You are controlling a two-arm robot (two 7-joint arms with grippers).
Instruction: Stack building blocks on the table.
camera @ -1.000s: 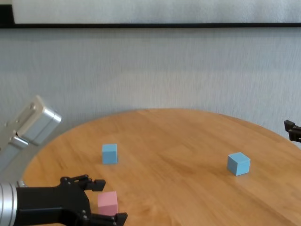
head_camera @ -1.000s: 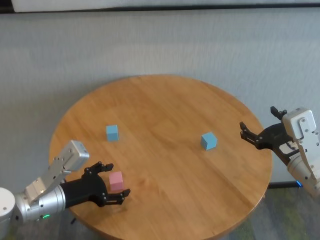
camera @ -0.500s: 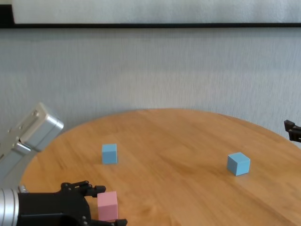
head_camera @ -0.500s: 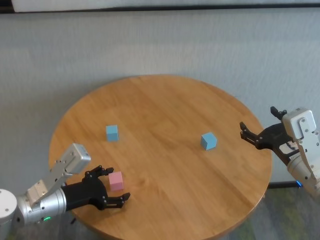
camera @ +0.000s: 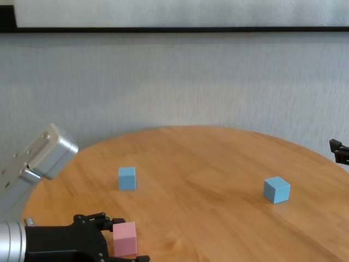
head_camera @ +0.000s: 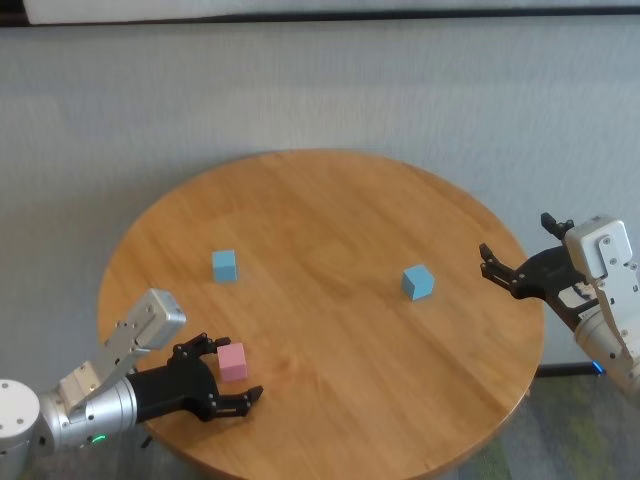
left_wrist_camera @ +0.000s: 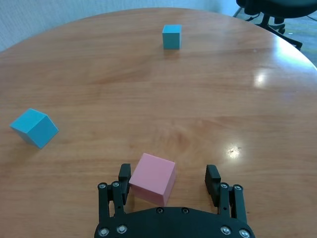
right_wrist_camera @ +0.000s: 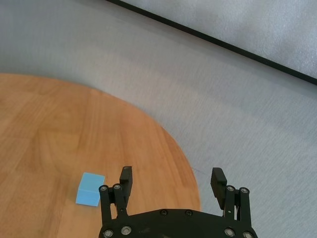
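Observation:
A pale pink block (head_camera: 232, 361) rests near the front left of the round wooden table (head_camera: 330, 200). My left gripper (head_camera: 231, 369) is low over the table and open, with a finger on each side of that block. In the left wrist view the pink block (left_wrist_camera: 152, 178) sits between the fingers (left_wrist_camera: 124, 176), close to one and apart from the other. One light blue block (head_camera: 224, 265) lies behind it on the left, and another blue block (head_camera: 418, 282) lies on the right. My right gripper (head_camera: 517, 242) hovers open and empty beyond the table's right edge.
The table's front left rim (camera: 32, 196) lies right under my left forearm. Grey carpet (right_wrist_camera: 208, 114) surrounds the table. An office chair's base (left_wrist_camera: 270, 12) stands past the far rim in the left wrist view.
My left arm has barely moved, keeping its fingers around the pink block. The blocks and the right arm have not moved.

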